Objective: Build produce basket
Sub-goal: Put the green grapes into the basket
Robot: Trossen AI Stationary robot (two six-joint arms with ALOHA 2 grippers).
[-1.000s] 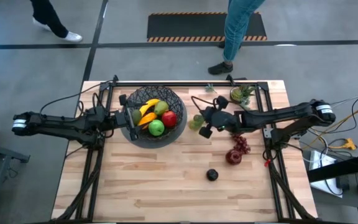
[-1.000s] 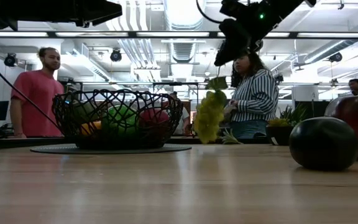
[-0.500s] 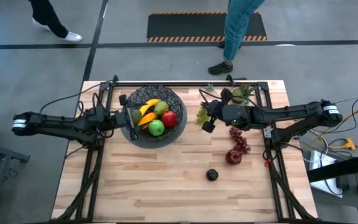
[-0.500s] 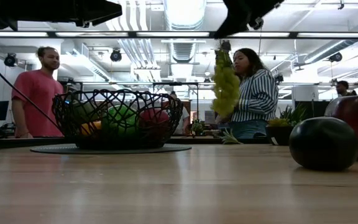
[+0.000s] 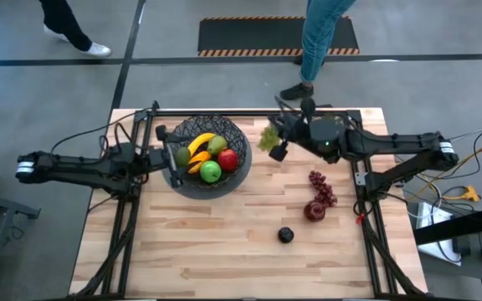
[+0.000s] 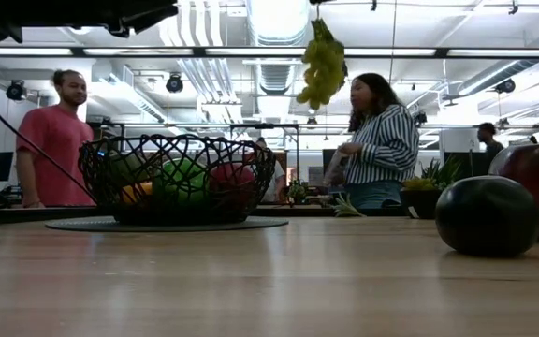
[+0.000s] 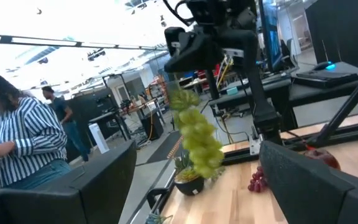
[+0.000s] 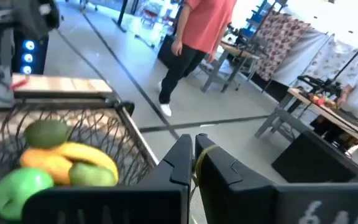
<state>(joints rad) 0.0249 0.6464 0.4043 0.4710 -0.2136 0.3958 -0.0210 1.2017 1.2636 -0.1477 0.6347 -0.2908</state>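
**Green grapes in transit to the basket; release not yet due**

Step in hand, as judged: carrying the green grapes (image 5: 269,138) across to the basket (image 5: 239,171). The right gripper (image 5: 279,134) has its fingers pressed together on the stem at the top of the bunch, which hangs free beneath it, well clear of the surface (image 5: 224,242) (the low view shows the bunch high above the basket rim's level).

Nearest the right gripper: the bunch itself, directly under the fingers. Next out, to the gripper's left, the basket, already holding a banana (image 5: 200,144), a green apple (image 5: 211,172), a red apple (image 5: 228,159) and a pear (image 5: 217,144). The bunch sits just outside the basket's rim, not yet over it.

Right arm pose: extended across the far side of the surface, wrist raised and turned toward the basket.

Left gripper (image 5: 172,160): fingers spread, holding nothing, at the basket's far flank from the right gripper; the arm is held high and waits.

Farther from the right gripper, toward the front edge: dark red grapes (image 5: 321,187), a dark red fruit (image 5: 314,210) and a small black fruit (image 5: 285,235), all on the surface and outstanding.

Next move calls for: travel leftward until the bunch hangs over the basket's opening, lower, then part the fingers.
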